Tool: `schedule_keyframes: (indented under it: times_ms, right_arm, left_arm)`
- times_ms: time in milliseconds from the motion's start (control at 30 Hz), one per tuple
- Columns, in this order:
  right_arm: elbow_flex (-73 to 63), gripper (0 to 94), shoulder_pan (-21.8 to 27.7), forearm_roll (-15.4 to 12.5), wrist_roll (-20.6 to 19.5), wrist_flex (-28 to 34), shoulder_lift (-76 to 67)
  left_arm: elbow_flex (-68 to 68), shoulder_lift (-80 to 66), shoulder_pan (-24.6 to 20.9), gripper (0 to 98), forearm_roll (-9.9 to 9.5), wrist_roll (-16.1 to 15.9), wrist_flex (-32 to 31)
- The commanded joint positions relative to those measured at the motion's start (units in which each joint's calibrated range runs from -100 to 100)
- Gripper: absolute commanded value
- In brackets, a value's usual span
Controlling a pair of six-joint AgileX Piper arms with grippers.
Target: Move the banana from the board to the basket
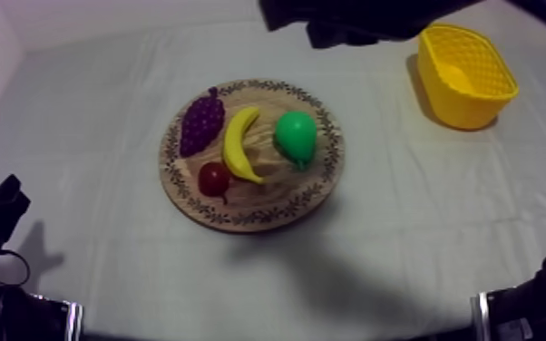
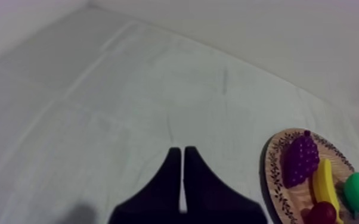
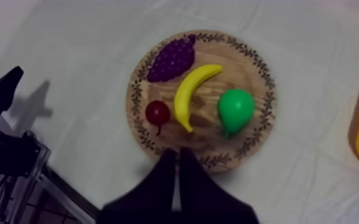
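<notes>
One banana (image 1: 242, 145) lies on the round wooden board (image 1: 260, 216), near its centre, with its hollow side toward the pear (image 1: 296, 138). The pear sits near the banana, with bare wood between the two. On the banana's other side, the bunch of grapes (image 1: 201, 122) lies beside the end that points to the far rim, and the small red fruit (image 1: 213, 179) rests just beside the end that points to the near rim. All four fruits are inside the patterned rim.

The board sits mid-tabletop (image 1: 422, 236). The yellow basket (image 1: 458, 104) stands upright at the far right of the tabletop, well apart from the board.

Right gripper (image 3: 178, 154) — its fingers (image 3: 164, 179) are clenched together as a narrow wedge and grasp nothing. In the right wrist view the tips lie over the board's rim, on the side nearest the small red fruit. The right arm (image 1: 358, 23) enters the top view at the upper right, beyond the board.

Left gripper (image 2: 183, 150) — its fingers (image 2: 170, 179) are likewise pressed together and grasp nothing, over bare cloth, with the board off to one side.
</notes>
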Motion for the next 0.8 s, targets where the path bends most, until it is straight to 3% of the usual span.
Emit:
schedule_keyframes:
  times_ms: [0, 267, 767]
  right_arm:
    - [-3.41, 0.4, -0.41, 0.03, -0.46, 2.33, 2.76]
    - [-11.68, 0.4, 0.55, 0.10, -1.12, 4.42, 9.88]
    - [-20.15, 0.5, 1.67, -2.43, -2.63, 7.71, 20.72]
  left_arm:
    - [-0.01, -0.05, -0.01, 0.1, -0.03, 0.02, -0.01]
    - [-0.01, -0.05, -0.01, 0.1, -0.03, 0.02, -0.01]
    - [-0.01, -0.05, -0.01, 0.1, -0.03, 0.02, -0.01]
